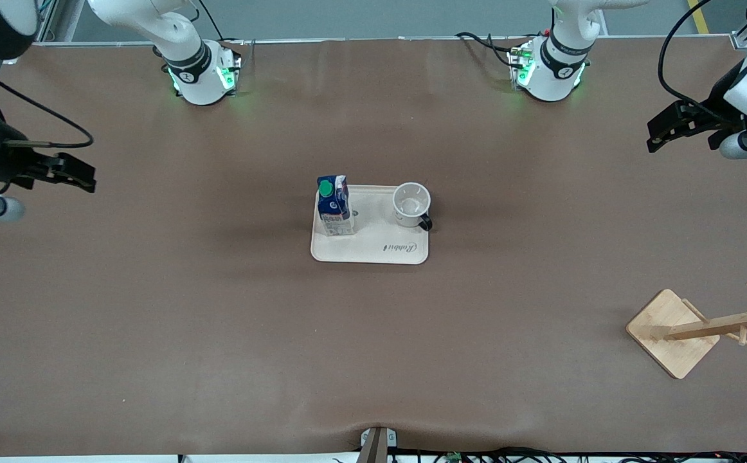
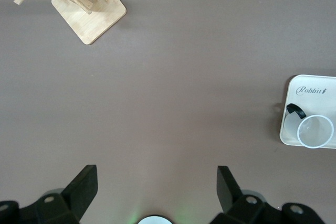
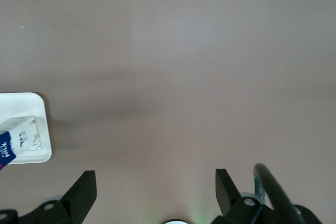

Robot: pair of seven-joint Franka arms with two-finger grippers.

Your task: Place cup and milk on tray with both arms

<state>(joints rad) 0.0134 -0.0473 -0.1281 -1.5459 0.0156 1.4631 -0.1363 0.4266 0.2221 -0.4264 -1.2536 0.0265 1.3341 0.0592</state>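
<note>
The cup (image 1: 411, 204) and milk (image 1: 334, 207) are standing upright on the tray (image 1: 369, 247). The left end effector (image 1: 669, 132) and right end effector (image 1: 68, 172) are hanging wide and empty over bare tabletop (image 1: 373, 347). The carton likely crushes easily; grip its flat sides.

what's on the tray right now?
The milk stands upright at the tray's right-arm end; the cup sits upright at its left-arm end, looking empty inside. The tray surface under both is covered. Both grippers are open and away from it.

text: "Rabbit" | on: tray (image 2: 310, 91) (script lettering) | milk (image 1: 335, 207) label: unreadable
</note>
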